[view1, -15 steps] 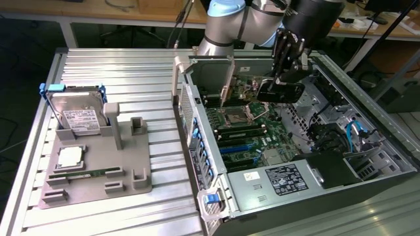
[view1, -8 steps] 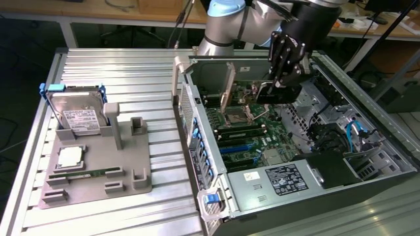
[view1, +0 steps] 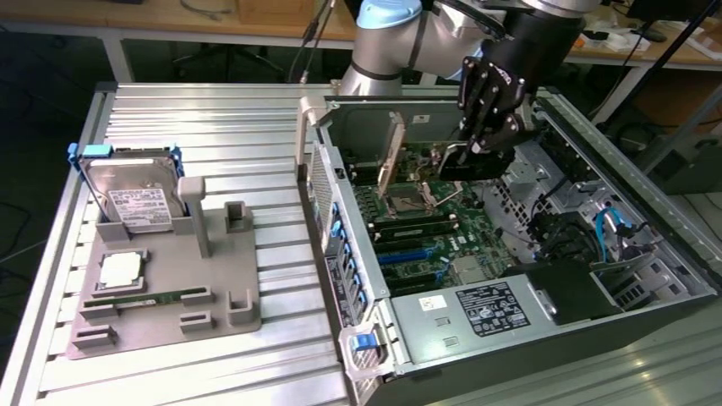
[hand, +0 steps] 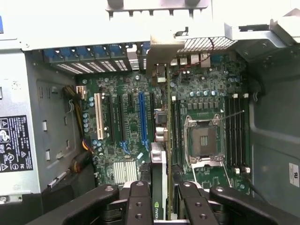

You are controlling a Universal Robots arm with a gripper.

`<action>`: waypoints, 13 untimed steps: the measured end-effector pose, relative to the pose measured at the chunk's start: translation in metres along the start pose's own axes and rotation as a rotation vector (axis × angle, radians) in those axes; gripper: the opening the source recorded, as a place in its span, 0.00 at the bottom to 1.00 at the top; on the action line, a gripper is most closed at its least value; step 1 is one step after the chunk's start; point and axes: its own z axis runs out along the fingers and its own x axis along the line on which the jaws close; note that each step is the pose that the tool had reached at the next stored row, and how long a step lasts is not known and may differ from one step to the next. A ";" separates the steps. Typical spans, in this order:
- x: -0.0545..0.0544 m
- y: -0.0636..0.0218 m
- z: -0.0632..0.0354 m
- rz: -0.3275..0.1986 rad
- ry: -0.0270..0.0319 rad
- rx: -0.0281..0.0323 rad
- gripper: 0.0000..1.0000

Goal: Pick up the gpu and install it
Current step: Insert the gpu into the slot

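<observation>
Gpu (hand: pixel 161 140) seen edge-on, thin green card with silver bracket at far end, held upright over motherboard (hand: pixel 117 154) inside open computer case (view1: pixel 373 355), clamped between fingers of gripper (hand: pixel 161 201), narrowly parted, grasping card's near end.

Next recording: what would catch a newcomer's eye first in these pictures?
The black gripper reaching down into the open computer case, closed on the gpu, which it holds edge-on above the motherboard and its slots. Next, the empty processor socket beside the card. Outside the case, at the exterior view's left, a grey fixture tray holds a silver hard drive standing in a blue bracket.
</observation>
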 end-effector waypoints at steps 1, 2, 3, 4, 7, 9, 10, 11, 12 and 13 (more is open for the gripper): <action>0.000 -0.0008 0.0007 -0.002 0.0003 -0.0083 0.27; 0.000 -0.0019 0.0016 -0.005 0.0007 -0.0147 0.27; 0.000 -0.0031 0.0030 -0.009 0.0011 -0.0187 0.27; 0.000 -0.0041 0.0048 -0.016 0.0015 -0.0198 0.27; 0.001 -0.0068 0.0102 -0.031 0.0020 -0.0214 0.27; 0.003 -0.0077 0.0138 -0.035 0.0023 -0.0224 0.27; 0.004 -0.0080 0.0155 -0.036 0.0024 -0.0229 0.27; 0.004 -0.0080 0.0161 -0.036 0.0023 -0.0230 0.27; 0.004 -0.0079 0.0161 -0.036 0.0025 -0.0230 0.27; 0.004 -0.0080 0.0161 -0.036 0.0025 -0.0230 0.27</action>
